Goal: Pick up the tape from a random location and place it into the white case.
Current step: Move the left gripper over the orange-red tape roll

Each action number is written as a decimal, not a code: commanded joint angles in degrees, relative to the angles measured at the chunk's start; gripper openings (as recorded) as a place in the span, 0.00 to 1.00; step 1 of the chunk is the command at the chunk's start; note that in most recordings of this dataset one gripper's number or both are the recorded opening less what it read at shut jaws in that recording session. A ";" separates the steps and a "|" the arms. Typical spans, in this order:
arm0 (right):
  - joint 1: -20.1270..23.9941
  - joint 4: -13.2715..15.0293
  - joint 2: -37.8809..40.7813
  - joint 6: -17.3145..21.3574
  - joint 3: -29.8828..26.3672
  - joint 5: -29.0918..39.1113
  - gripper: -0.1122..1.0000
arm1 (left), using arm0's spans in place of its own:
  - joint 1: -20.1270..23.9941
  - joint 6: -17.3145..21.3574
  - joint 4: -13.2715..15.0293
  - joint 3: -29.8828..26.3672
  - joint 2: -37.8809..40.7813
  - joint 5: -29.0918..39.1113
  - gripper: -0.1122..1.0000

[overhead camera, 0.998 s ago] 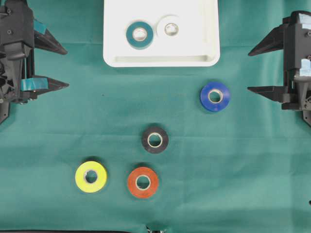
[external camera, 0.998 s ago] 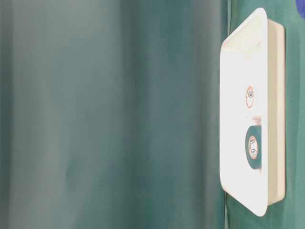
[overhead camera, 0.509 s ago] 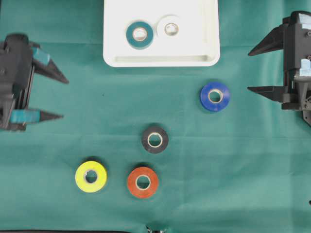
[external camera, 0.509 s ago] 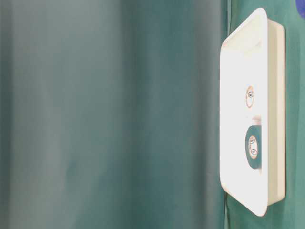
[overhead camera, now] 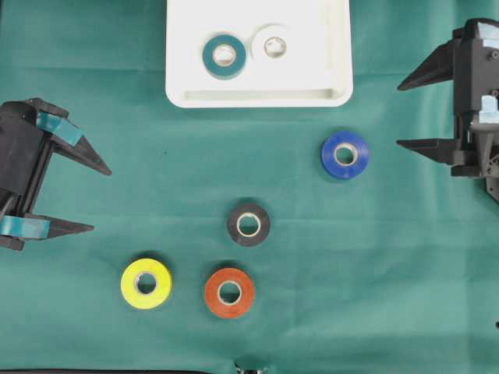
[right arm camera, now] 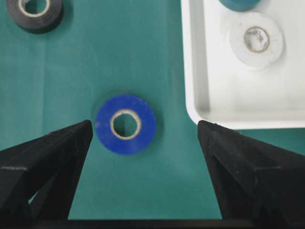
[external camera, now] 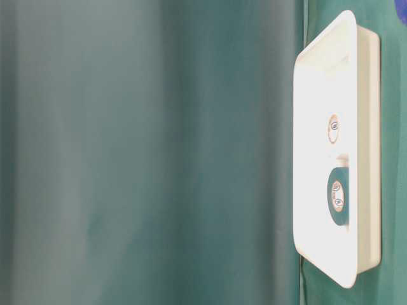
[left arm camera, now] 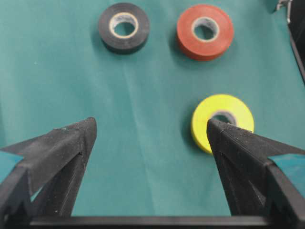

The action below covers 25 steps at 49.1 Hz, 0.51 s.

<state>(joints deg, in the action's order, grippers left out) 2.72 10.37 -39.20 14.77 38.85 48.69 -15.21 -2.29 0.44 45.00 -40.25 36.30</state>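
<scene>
overhead top-down, side view, wrist close-ups

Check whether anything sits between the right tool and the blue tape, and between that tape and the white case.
Nothing visible does. The right tool is open, with only bare green cloth between it and the blue tape. From there to the white case the cloth is also bare; the black tape lies off that path.

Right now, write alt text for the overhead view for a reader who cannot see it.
Four tape rolls, blue, black, yellow and orange-red, lie on green cloth below a shallow white plastic case holding teal and white rolls. Open left claw and right claw flank the scene.
</scene>
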 commanded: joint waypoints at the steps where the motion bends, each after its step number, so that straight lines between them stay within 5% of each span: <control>1: 0.09 -0.09 -0.18 0.00 -0.79 -0.35 0.90 | -0.26 -0.09 0.09 -1.05 0.00 -0.44 1.00; 25: 0.09 -0.09 -0.18 0.00 -0.70 -0.35 0.90 | -0.35 0.00 0.09 -3.52 5.19 -4.04 1.00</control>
<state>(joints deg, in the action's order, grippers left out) 2.72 10.37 -39.20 14.77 38.85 48.69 -15.29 -2.29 0.35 43.95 -36.56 33.57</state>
